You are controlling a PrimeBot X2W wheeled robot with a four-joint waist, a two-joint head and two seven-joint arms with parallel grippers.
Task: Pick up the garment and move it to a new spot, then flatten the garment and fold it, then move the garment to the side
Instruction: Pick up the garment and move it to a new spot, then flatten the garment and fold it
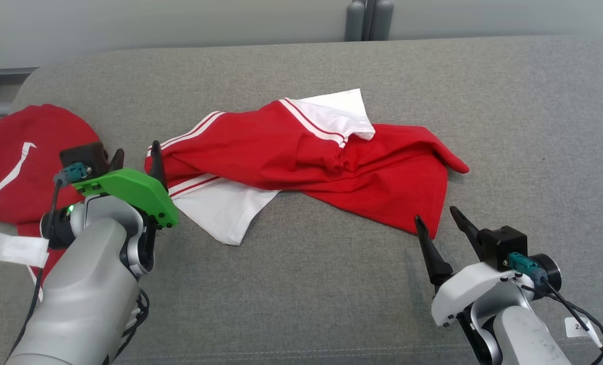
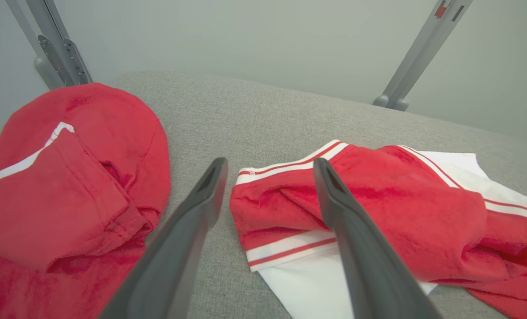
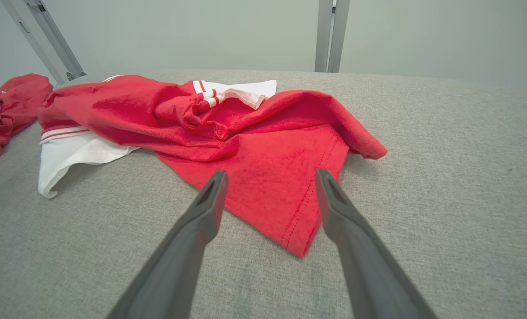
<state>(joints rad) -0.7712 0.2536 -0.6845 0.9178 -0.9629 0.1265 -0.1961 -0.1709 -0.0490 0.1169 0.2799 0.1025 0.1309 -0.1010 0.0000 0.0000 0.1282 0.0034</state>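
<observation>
A red garment with white sleeves and striped trim [image 1: 301,162] lies crumpled across the middle of the grey surface [image 1: 301,284]. My left gripper [image 1: 136,159] is open at the garment's left end, its fingers straddling the striped sleeve edge [image 2: 285,168] without gripping it. My right gripper [image 1: 440,223] is open just short of the garment's near right corner [image 3: 301,241], and nothing is between its fingers.
A second red garment with white trim [image 1: 25,157] lies bunched at the far left, beside my left arm; it is also seen in the left wrist view [image 2: 68,177]. Grey metal posts [image 1: 368,19] stand behind the far edge. Bare grey surface lies to the right and in front.
</observation>
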